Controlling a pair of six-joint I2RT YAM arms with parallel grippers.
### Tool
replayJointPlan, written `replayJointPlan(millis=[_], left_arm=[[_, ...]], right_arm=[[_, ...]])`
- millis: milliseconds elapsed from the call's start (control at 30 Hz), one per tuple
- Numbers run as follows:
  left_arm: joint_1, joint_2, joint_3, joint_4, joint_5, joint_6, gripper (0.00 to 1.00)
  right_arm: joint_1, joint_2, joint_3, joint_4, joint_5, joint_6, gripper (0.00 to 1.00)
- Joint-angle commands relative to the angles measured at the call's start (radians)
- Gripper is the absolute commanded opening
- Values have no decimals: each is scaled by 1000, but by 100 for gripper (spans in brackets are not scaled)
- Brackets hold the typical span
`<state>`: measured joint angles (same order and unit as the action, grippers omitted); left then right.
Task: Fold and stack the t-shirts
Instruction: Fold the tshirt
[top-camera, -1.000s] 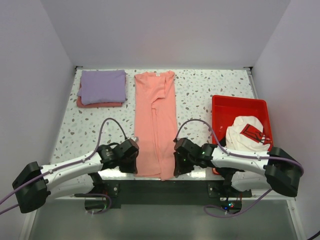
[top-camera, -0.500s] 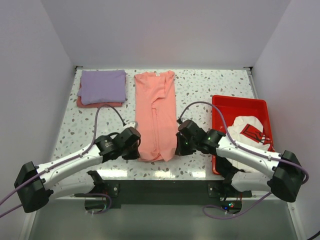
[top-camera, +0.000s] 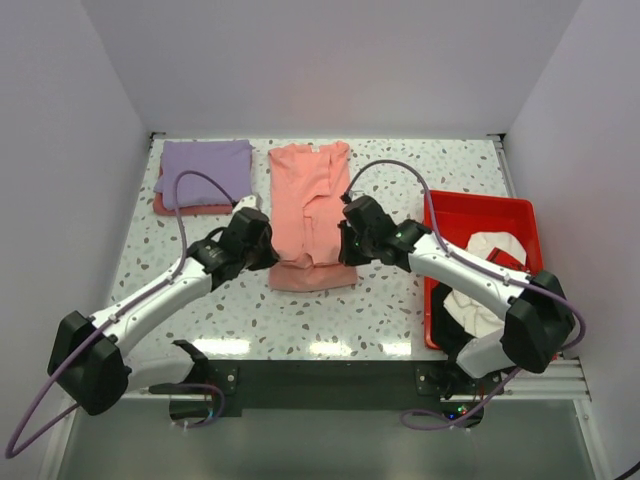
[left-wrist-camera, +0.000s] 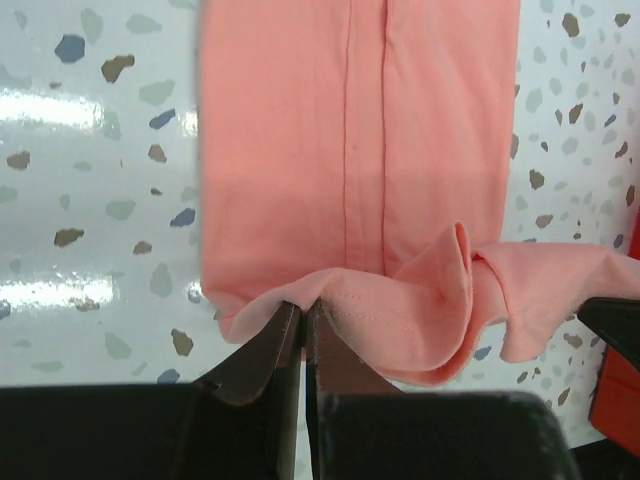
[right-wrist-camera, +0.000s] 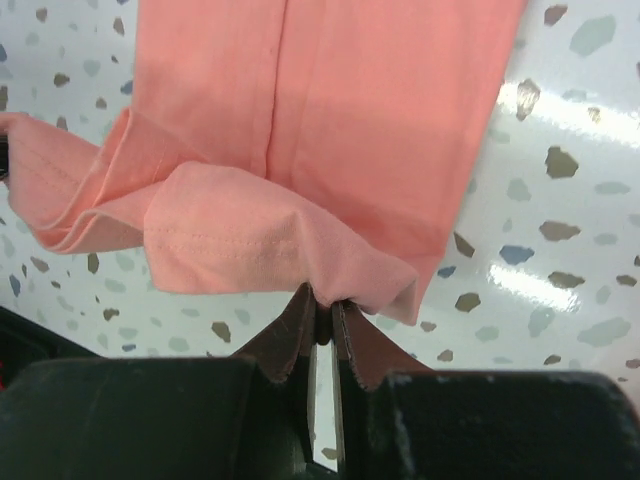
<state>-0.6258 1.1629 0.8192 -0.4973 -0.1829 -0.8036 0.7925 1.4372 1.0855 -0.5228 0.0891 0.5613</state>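
The top external camera looks steeply down from above and behind the arm bases, far enough back to take in the whole speckled counter (top-camera: 400, 190) and the walls around it. Each wrist camera sits close behind its own gripper, the left gripper (left-wrist-camera: 303, 312) and the right gripper (right-wrist-camera: 325, 303), facing along the fingers at the counter from very near. All three views share the bunched near hem of the salmon-pink t-shirt (top-camera: 310, 195), which the wrist views see from opposite corners.
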Motion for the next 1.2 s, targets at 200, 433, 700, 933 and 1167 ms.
replayJointPlan(millis=[200, 433, 700, 933, 1167], left_arm=[[139, 133, 109, 187, 100, 96, 0], [198, 256, 193, 213, 157, 161, 0], [242, 382, 282, 220, 178, 196, 0], [262, 475, 350, 212, 218, 225, 0], [273, 547, 362, 241, 234, 236, 0]], right_arm=[[-71, 123, 180, 64, 28, -81, 2], [-128, 209, 255, 72, -15, -103, 3], [-176, 308, 349, 43, -88, -110, 3], [-202, 367, 392, 33, -114, -110, 4], [-216, 423, 422, 33, -118, -110, 4]])
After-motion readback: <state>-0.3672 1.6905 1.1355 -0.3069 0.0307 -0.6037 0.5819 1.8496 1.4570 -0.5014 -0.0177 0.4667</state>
